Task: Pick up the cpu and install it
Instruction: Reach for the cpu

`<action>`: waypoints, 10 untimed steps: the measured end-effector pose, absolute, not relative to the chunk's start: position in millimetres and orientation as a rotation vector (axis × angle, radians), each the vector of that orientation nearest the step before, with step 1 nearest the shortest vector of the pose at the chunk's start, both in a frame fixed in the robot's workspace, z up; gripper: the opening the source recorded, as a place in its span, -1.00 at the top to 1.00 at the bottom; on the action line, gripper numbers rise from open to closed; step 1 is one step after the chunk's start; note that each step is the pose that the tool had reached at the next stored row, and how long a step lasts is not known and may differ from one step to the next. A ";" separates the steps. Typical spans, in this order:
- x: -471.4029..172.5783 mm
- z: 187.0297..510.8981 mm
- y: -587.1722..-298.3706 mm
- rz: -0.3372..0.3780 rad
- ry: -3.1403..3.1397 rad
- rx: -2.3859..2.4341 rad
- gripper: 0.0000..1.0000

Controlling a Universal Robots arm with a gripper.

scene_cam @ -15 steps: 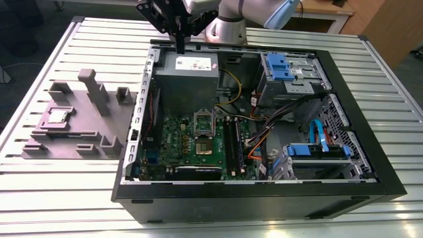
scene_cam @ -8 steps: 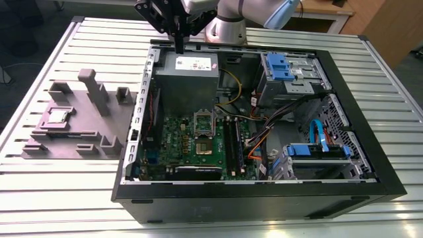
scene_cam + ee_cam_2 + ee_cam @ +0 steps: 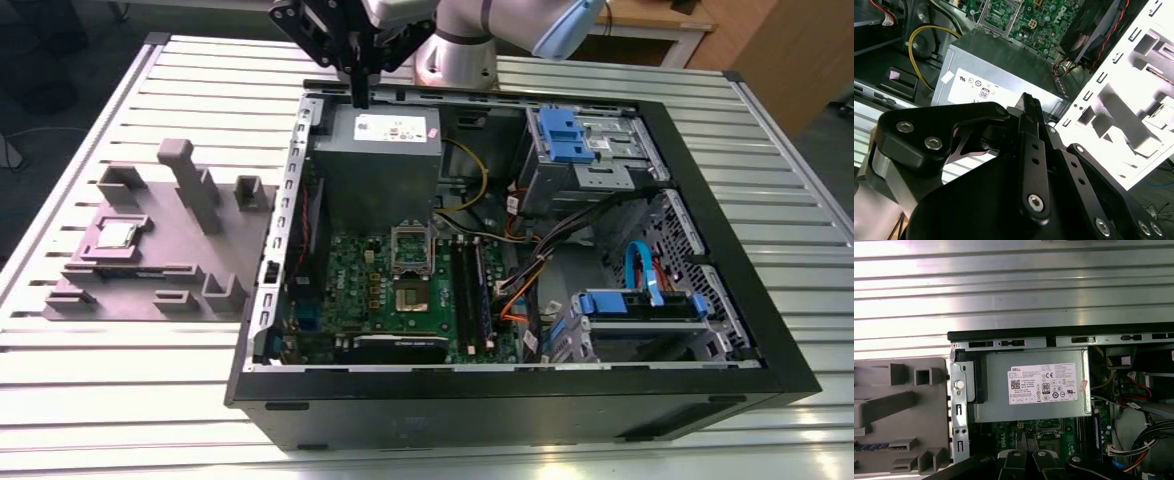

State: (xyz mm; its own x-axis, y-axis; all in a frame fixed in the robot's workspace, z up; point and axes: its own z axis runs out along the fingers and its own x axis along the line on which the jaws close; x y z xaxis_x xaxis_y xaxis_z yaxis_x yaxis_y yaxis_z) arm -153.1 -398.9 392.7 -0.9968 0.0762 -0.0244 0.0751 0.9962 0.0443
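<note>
Closest to me, along the bottom of the exterior frame, runs the ribbed metal counter (image 3: 107,400), and on it lies an open black computer case (image 3: 534,405) with its side panel off. Inside, at lower centre, the green motherboard (image 3: 360,285) lies flat with long black memory sticks (image 3: 461,285) beside its socket (image 3: 410,248). Over at the left middle of the frame, outside the case, there's a grey moulded fixture (image 3: 167,265), and the cpu (image 3: 118,235) sits flat in one of its recesses, silvery top up, well apart from the gripper. Further back inside the case, at upper centre, is the grey power supply (image 3: 378,165) with its white label, and blue drive brackets (image 3: 567,135) show to the upper right. At the top of the frame the gripper (image 3: 360,100) hangs over the far end of the power supply, near the case rim. Its black fingers are pressed together with nothing between them, as the second wrist view also shows (image 3: 1029,102). Behind it rises the pale arm (image 3: 467,40).
</note>
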 end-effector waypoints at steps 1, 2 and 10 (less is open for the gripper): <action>-153.5 392.6 -398.9 0.068 3.112 0.118 0.79; -153.7 392.6 -398.9 0.068 3.112 0.118 0.79; -155.7 392.5 -398.9 0.068 3.113 0.118 0.79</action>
